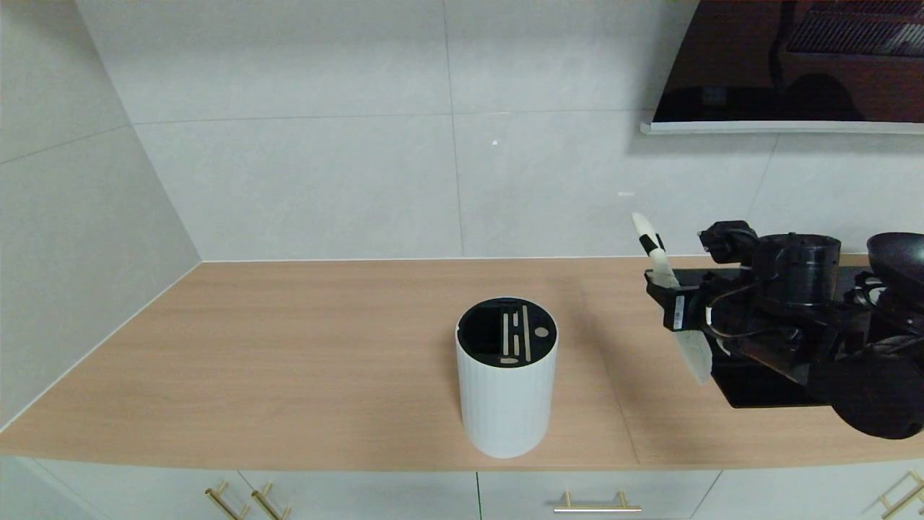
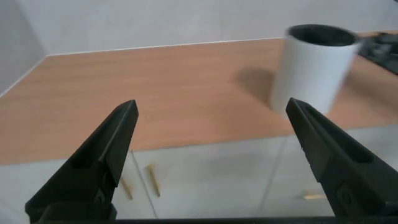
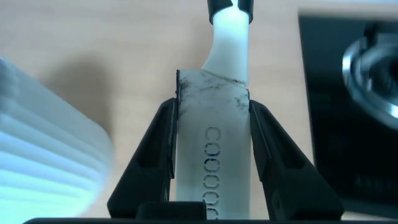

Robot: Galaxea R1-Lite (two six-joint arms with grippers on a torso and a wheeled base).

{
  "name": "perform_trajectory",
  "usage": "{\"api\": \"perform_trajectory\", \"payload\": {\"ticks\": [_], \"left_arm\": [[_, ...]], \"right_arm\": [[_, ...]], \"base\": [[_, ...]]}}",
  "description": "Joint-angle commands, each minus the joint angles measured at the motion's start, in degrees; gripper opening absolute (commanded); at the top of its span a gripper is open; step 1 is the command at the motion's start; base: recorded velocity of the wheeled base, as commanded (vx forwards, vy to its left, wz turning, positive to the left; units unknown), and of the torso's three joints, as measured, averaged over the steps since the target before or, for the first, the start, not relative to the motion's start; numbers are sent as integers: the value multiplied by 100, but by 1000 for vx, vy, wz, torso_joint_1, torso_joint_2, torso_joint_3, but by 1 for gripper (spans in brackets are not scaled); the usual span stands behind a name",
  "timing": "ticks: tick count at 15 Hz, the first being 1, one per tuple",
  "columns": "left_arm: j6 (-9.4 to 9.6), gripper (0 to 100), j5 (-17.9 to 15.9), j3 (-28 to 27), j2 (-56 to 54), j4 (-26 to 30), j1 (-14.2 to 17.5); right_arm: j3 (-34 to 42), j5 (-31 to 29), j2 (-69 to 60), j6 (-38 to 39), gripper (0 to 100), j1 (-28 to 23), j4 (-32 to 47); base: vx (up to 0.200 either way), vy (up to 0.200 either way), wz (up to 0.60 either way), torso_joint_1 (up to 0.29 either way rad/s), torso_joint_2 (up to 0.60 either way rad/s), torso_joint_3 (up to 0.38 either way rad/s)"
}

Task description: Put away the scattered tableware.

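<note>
A white ribbed utensil holder with a black slotted top stands upright on the wooden counter, near its front edge. My right gripper hovers to the right of it, shut on a white knife. The knife's black-banded handle points up and back, and its blade slants down toward the counter. In the right wrist view the fingers clamp both sides of the knife, and the holder lies beside it. My left gripper is open and holds nothing, in front of the counter's front edge, with the holder beyond it.
A black cooktop with a dark pot takes up the counter's right end, under my right arm. A dark range hood hangs above it. Tiled walls close off the back and left. Bare wood stretches to the left of the holder.
</note>
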Motion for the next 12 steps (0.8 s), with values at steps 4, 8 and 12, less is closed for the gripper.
{"api": "perform_trajectory", "payload": {"ticks": [4, 8, 12], "left_arm": [[4, 100, -1458, -2376, 3610, 169, -45], [-215, 100, -1511, -3835, 5710, 125, -968], [-1788, 100, -1511, -3307, 6633, -1589, -2155]], "right_arm": [[-1097, 27, -393, -1, 0, 790, 714], [-824, -35, -859, -1, 0, 1352, 758], [-692, -123, -1140, 8, 0, 1906, 1101]], "base": [[0, 0, 0, 0, 0, 0], [0, 0, 0, 0, 0, 0], [0, 0, 0, 0, 0, 0]]}}
